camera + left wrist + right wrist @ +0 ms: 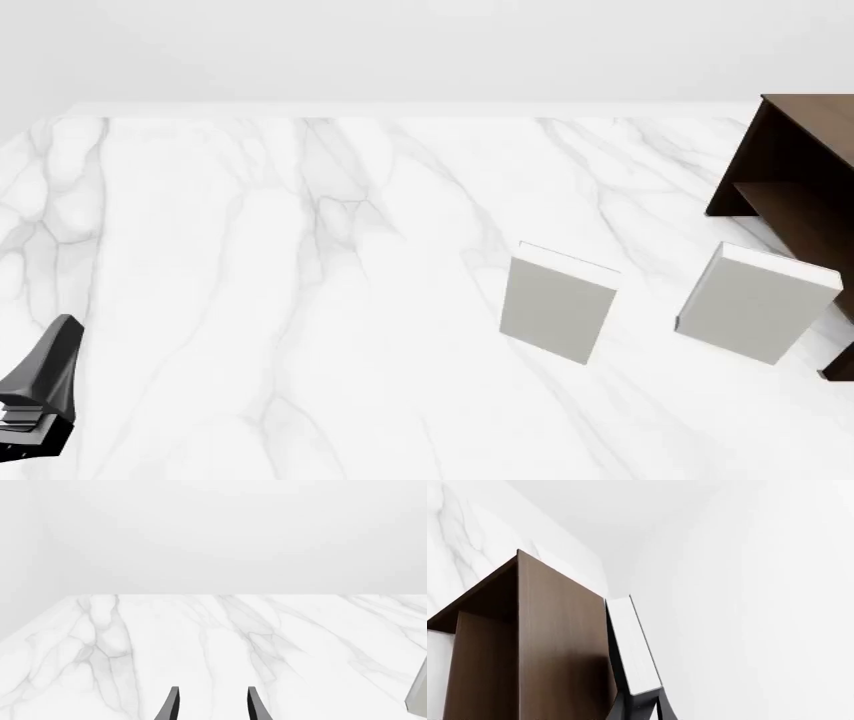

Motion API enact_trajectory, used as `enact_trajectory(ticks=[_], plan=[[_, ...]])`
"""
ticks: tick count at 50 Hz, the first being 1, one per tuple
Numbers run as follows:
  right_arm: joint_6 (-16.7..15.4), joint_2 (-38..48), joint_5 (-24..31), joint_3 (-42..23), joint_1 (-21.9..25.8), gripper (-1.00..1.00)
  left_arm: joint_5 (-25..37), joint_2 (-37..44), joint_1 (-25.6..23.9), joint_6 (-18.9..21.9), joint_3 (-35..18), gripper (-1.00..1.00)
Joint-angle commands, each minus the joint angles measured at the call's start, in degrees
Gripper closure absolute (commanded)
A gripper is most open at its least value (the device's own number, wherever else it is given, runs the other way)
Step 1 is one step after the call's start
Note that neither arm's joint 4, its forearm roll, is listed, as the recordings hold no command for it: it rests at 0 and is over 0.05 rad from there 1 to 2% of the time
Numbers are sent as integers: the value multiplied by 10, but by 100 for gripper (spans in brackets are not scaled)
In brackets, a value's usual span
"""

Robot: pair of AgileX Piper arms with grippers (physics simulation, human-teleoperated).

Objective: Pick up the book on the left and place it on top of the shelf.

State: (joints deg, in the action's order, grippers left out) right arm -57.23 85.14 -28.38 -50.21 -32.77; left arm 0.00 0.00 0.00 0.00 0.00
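In the right wrist view, the book (635, 650), black-covered with white page edges, is held upright beside the dark brown shelf (560, 645). My right gripper (639, 706) is shut on the book's near end. The shelf (790, 165) also shows at the right edge of the front view, where neither the book nor the right gripper appears. My left gripper (215, 706) is open and holds nothing, low over the marble table (200, 645). In the front view, the left gripper (60, 338) sits at the near left corner.
Two pale grey-white books stand upright on the table, one in the middle (559, 305) and one (755, 302) just in front of the shelf. A grey book edge (417, 695) shows at the side of the left wrist view.
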Motion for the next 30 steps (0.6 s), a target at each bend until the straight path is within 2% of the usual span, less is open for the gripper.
enact_trajectory(ticks=[1, 12, 13, 30], plan=[[5, 7, -17, -3, -4, 100, 0, 0, 0, 0, 0, -100], [8, 17, -8, -1, -2, 100, 0, 0, 0, 0, 0, -100], [7, 16, -8, 0, -2, -100, 0, 0, 0, 0, 0, -100], [33, 3, 10, 8, 3, -100, 0, 0, 0, 0, 0, -100]])
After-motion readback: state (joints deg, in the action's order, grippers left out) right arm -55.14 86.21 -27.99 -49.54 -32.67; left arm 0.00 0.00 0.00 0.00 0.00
